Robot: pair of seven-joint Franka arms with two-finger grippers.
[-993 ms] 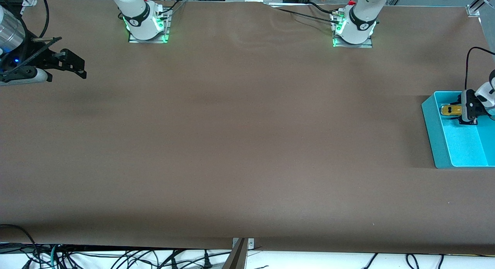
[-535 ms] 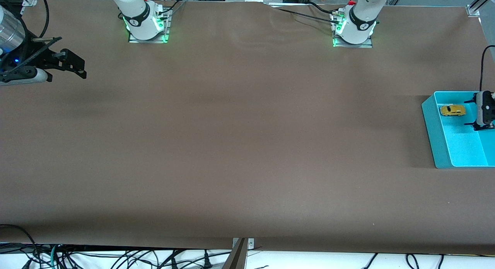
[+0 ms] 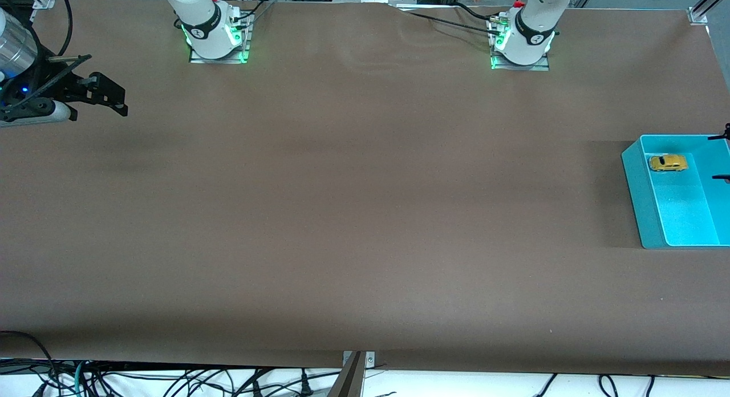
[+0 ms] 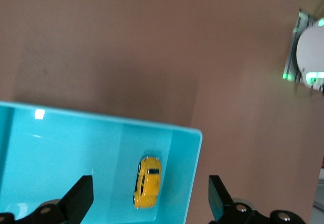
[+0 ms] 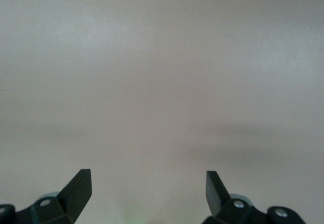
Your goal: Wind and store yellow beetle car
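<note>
The yellow beetle car (image 3: pixel 668 162) lies free on the floor of the teal bin (image 3: pixel 637 183), in the corner toward the robots' bases. My left gripper (image 3: pixel 722 157) is open above the bin, and only its fingertips show at the edge of the front view. In the left wrist view the car (image 4: pixel 147 182) lies in the bin (image 4: pixel 61 148), well below my open left gripper (image 4: pixel 149 199) and apart from its fingers. My right gripper (image 3: pixel 111 97) waits, open and empty, above the table at the right arm's end. It also shows in the right wrist view (image 5: pixel 148 191).
The bin stands at the left arm's end of the brown table (image 3: pixel 365 203). The two arm bases (image 3: pixel 215 35) (image 3: pixel 520 40) stand along the table's edge farthest from the front camera. Cables hang past the table's nearest edge.
My left gripper has let go of the car, opened, and drawn up and away toward the table's end. The car stays in the bin. The right arm has not moved.
</note>
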